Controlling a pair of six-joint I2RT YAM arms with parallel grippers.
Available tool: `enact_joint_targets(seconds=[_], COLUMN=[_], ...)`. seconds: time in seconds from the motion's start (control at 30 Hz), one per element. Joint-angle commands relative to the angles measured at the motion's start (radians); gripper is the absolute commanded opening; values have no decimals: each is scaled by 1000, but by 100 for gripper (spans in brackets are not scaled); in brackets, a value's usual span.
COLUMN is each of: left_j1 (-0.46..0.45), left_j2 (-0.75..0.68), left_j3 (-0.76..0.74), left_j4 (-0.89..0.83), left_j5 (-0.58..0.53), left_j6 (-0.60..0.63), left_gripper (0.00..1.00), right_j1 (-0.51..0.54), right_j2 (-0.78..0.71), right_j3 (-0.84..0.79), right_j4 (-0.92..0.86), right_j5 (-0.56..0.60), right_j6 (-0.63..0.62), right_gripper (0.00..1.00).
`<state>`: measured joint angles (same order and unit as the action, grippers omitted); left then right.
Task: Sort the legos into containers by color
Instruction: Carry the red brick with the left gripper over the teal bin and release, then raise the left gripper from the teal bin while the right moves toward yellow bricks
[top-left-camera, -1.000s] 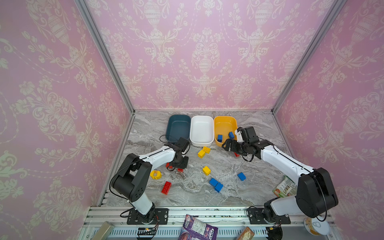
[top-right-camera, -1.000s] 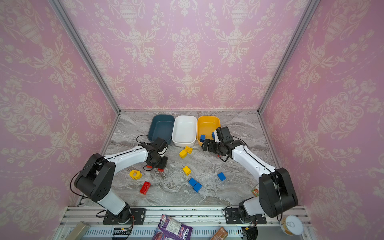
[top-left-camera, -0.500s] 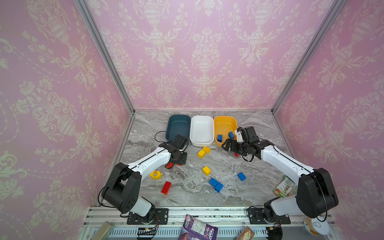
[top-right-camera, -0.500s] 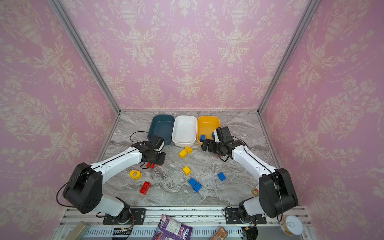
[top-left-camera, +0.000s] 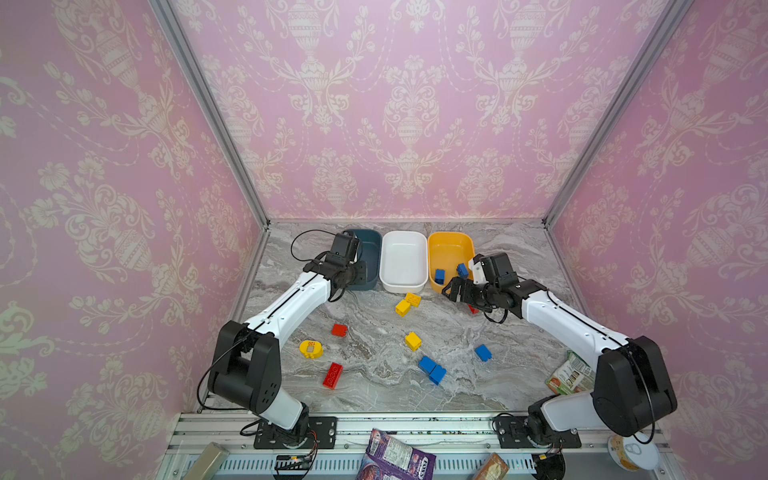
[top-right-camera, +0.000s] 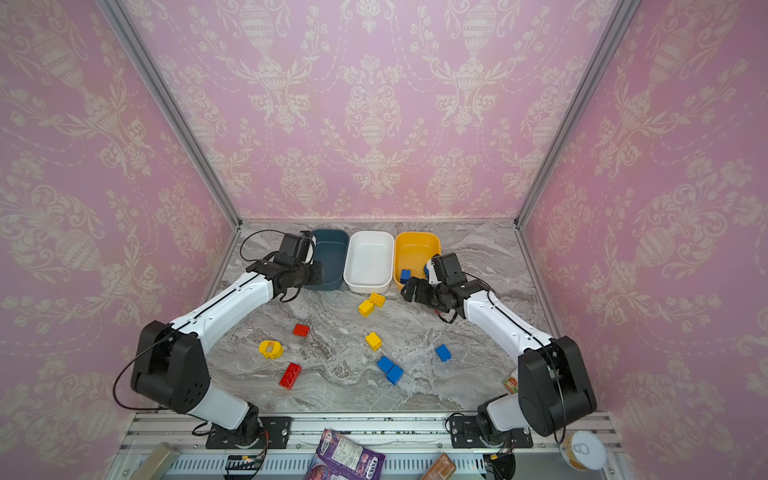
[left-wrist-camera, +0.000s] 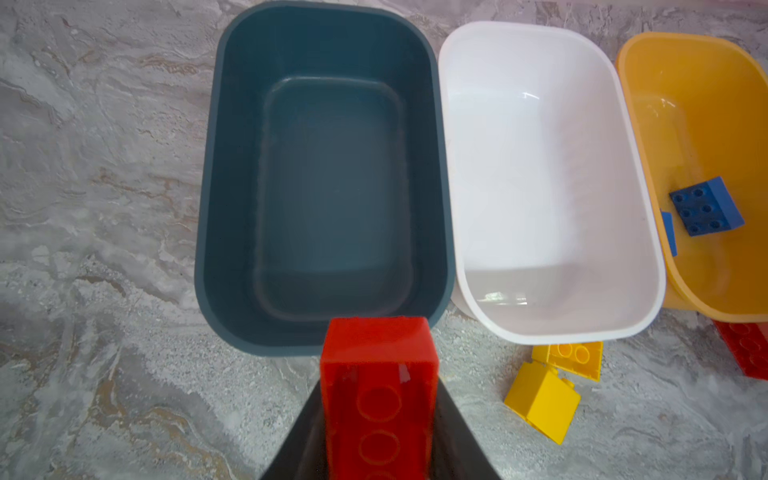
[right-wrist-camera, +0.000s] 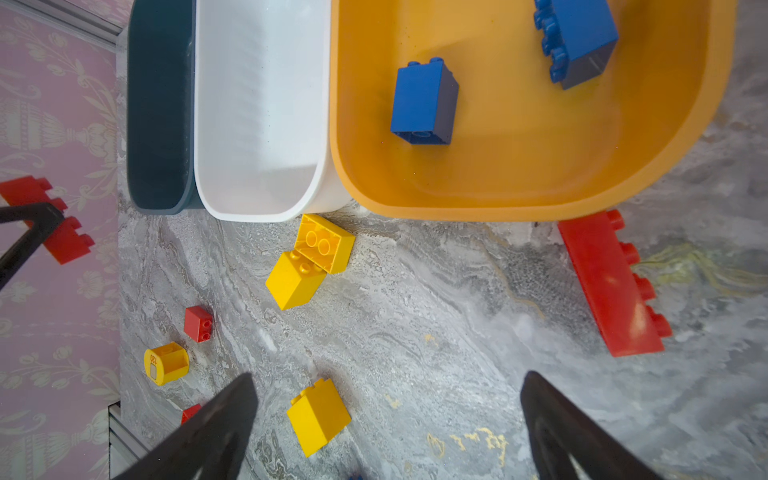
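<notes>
My left gripper (left-wrist-camera: 379, 399) is shut on a red brick (left-wrist-camera: 376, 374), held at the near end of the dark teal tub (left-wrist-camera: 237, 166), which has nothing in it; in both top views that gripper (top-left-camera: 353, 272) (top-right-camera: 309, 272) hides the brick. The white tub (top-left-camera: 404, 243) beside it holds nothing. Two blue bricks (right-wrist-camera: 424, 104) (right-wrist-camera: 575, 41) lie in the yellow-orange tub (top-left-camera: 451, 241). In front of this tub my right gripper (right-wrist-camera: 388, 380) (top-left-camera: 455, 291) hangs open above bare table, with a long red brick (right-wrist-camera: 611, 286) beside it. Yellow bricks (top-left-camera: 407, 303), blue bricks (top-left-camera: 432, 369), a small red brick (top-left-camera: 339, 330) and a round yellow piece (top-left-camera: 311, 349) lie scattered.
A green snack packet (top-left-camera: 569, 372) lies at the table's right edge by the right arm's base. Over the front rail are a purple packet (top-left-camera: 395, 457) and a tin can (top-left-camera: 631, 451). Pink walls close in three sides.
My left arm has moved away from the table's middle to the teal tub's near end, carrying the red brick. The right arm has not moved.
</notes>
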<state>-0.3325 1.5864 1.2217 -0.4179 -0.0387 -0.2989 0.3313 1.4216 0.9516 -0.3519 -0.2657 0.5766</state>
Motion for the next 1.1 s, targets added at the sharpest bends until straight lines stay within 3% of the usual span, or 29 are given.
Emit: enact_joint_targets(seconds=[0.0,0.3,0.57,0.67,0.83,1.07], left_j1=[28,84,96,96,97,98], left_j2=[80,262,328,338,335,317], left_j3=[85,148,172,180,186,175], left_j4=[44,107,143,137,126,126], left_j5=[24,52,61,59,56,60], left_j6=[64,77,78,79,70,55], left_gripper=[29,28,30,38,60,66], right_j1=[14,37,47,50,52,55], right_j2=[-38,-39,-37,-36,-34,-30], right_j3=[14,31,38,34,35,37], right_j4=[-1,-4,-5,-6,-4,-4], right_j5=[-10,-1,4,6,5,6], right_j6=[11,16,16,16,16,16], right_gripper=[100,100,100,100,100,100])
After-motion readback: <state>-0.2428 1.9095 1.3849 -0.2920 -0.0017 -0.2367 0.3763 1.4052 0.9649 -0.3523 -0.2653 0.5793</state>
